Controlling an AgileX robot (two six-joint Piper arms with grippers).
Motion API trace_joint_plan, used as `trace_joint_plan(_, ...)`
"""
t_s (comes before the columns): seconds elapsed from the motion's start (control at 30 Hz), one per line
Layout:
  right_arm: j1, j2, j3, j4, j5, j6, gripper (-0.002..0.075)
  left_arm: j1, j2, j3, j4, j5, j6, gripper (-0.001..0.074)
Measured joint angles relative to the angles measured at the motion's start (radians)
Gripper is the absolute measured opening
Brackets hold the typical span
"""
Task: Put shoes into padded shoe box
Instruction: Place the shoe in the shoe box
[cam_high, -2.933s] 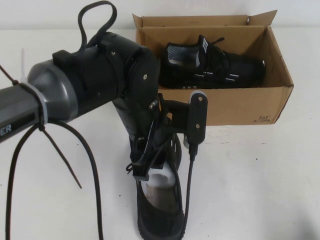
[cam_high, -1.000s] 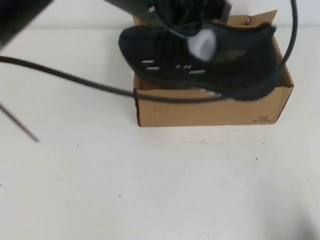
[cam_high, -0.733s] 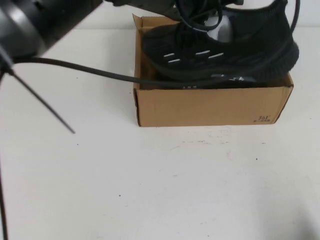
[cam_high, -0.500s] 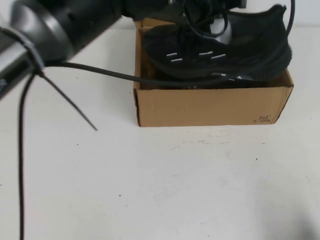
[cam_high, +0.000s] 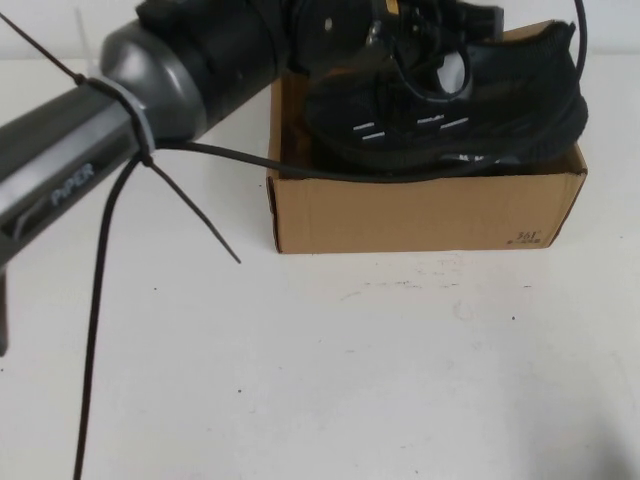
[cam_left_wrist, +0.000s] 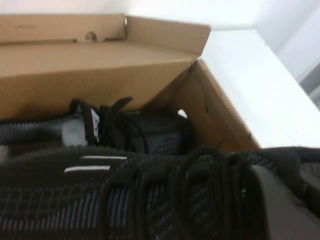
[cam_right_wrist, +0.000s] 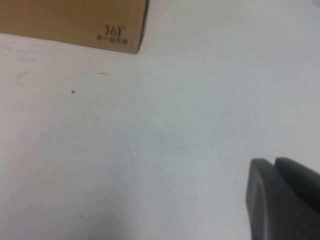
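Over the open top of the padded shoe box (cam_high: 420, 210), a black sneaker (cam_high: 450, 125) hangs, held at its collar by the left tool (cam_high: 430, 45), closed on it. Its long axis runs along the box, toe toward the robot's left, heel at the right end, sole level with the rim. A cable (cam_high: 380, 172) crosses in front of the near wall. The left wrist view shows what the high view hides: the second sneaker (cam_left_wrist: 130, 130) already lying inside against the far wall. The right tool (cam_right_wrist: 282, 197) rests on bare counter (cam_right_wrist: 150, 150) near the box's printed corner, fingers together.
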Motion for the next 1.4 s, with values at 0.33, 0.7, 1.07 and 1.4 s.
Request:
trace_joint_plan(0.33, 0.0, 0.0, 0.0, 0.0, 0.0, 0.0, -0.0008, 0.0, 0.031, 0.0, 0.004, -0.008, -0.01, 0.0002)
trace_joint_plan(0.7, 0.0, 0.0, 0.0, 0.0, 0.0, 0.0, -0.0008, 0.0, 0.043, 0.0, 0.097, -0.008, -0.07, 0.0002)
trace_joint_plan(1.07, 0.0, 0.0, 0.0, 0.0, 0.0, 0.0, -0.0008, 0.01, 0.08, 0.0, 0.105, -0.046, -0.106, 0.0002)
trace_joint_plan(1.4, 0.0, 0.0, 0.0, 0.0, 0.0, 0.0, -0.0008, 0.008, 0.099, 0.0, 0.105, -0.09, -0.108, 0.0002)
